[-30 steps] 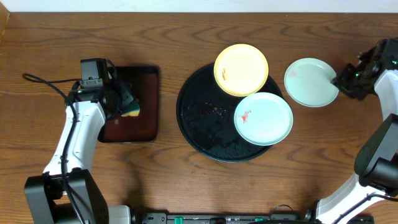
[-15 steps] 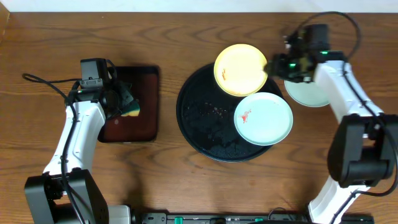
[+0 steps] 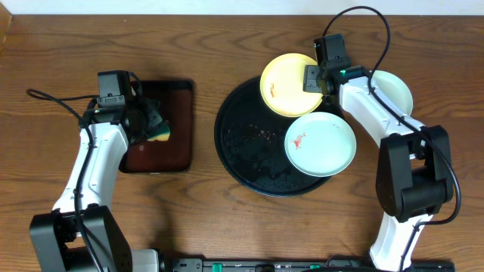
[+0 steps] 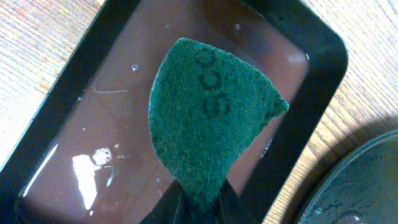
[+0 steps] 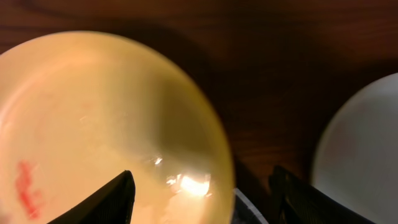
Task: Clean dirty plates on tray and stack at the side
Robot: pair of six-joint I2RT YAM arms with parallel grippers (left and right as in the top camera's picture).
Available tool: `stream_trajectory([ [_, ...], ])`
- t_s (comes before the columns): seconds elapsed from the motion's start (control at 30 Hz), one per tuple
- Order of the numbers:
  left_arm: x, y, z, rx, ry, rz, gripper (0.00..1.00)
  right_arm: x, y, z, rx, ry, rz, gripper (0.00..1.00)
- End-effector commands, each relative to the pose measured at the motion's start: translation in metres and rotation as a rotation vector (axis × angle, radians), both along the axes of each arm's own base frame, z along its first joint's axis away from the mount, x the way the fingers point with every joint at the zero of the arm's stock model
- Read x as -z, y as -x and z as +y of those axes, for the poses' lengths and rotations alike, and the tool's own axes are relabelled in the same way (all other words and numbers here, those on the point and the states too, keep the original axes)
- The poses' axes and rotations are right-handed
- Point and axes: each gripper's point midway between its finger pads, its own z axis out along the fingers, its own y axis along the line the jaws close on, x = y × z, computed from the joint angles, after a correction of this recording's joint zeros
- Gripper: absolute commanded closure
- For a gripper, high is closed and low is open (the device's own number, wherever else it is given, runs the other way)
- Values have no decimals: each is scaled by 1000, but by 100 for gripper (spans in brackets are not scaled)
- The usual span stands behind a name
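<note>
The right arm has swung in from the desk's right edge and now hangs over the yellow plate [image 3: 286, 81]. That plate sits toward the far edge of the desk, tilted up on the far rim of the black tray [image 3: 246, 155], with a red smear on its left side. The right gripper [image 5: 202, 177] is over the plate's right rim with its fingers spread wide, gripping nothing. A pale blue plate [image 3: 320, 143], also smeared red, lies on the tray's right side. A white plate [image 3: 396, 89] rests on the bare desk near the far right corner, partly behind the arm. Toward the left edge, the left gripper [image 4: 199, 204] pinches a green sponge [image 4: 208, 118] above the wet brown tray [image 4: 74, 93].
</note>
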Motion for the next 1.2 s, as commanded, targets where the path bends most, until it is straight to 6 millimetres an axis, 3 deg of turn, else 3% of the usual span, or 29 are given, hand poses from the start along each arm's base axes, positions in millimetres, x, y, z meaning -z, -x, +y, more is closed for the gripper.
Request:
stream_trajectory([
  [0.0, 2, 2, 1, 9, -7, 5, 92, 5, -7, -21, 35, 51, -5, 34],
  [0.2, 2, 2, 1, 9, -7, 5, 92, 20, -9, 6, -192, -100, 35, 36],
  [0.47, 2, 3, 1, 9, -7, 6, 92, 40, -8, -5, -169, -95, 75, 50],
  [0.77, 2, 2, 1, 9, -7, 5, 92, 33, -11, -4, -170, -98, 62, 96],
  [0.83, 2, 2, 1, 9, -7, 5, 92, 27, -11, 1, -183, -109, 62, 99],
  [0.93, 2, 2, 1, 10, -7, 2, 92, 12, -8, 16, -222, -149, 59, 99],
  [1.07, 2, 2, 1, 36, -20, 0, 92, -4, 5, 52, -315, -247, 86, 99],
  [1.17, 2, 2, 1, 37, -20, 0, 92, -7, 18, 72, -325, -302, 136, 99],
])
